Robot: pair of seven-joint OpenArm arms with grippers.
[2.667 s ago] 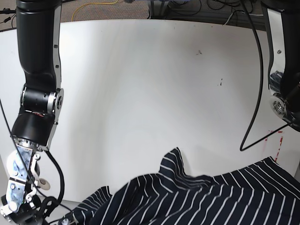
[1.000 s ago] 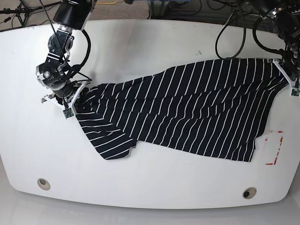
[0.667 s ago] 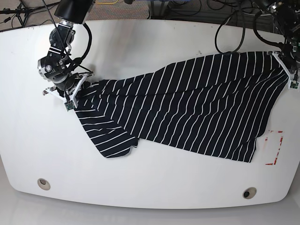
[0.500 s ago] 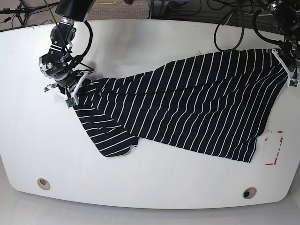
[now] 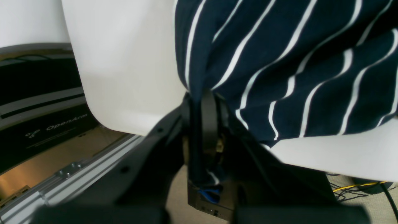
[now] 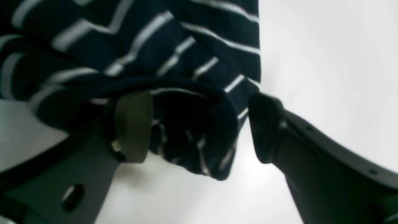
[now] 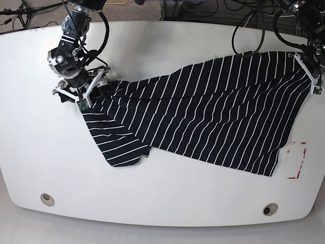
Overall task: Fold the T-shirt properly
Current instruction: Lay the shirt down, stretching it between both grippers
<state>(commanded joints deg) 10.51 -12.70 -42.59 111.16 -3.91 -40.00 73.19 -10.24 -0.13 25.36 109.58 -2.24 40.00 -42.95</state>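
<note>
Two T-shirt (image 7: pixel 213 114) edges between jaws, near the table (image 7: pixel 167 203) rim.

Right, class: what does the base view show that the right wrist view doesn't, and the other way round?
Only base: the whole T-shirt spread across the white table, both arms, and the left gripper at its far corner. Only right wrist: the right gripper with jaws parted around a bunched fold. Both: striped fabric at that gripper.
</note>
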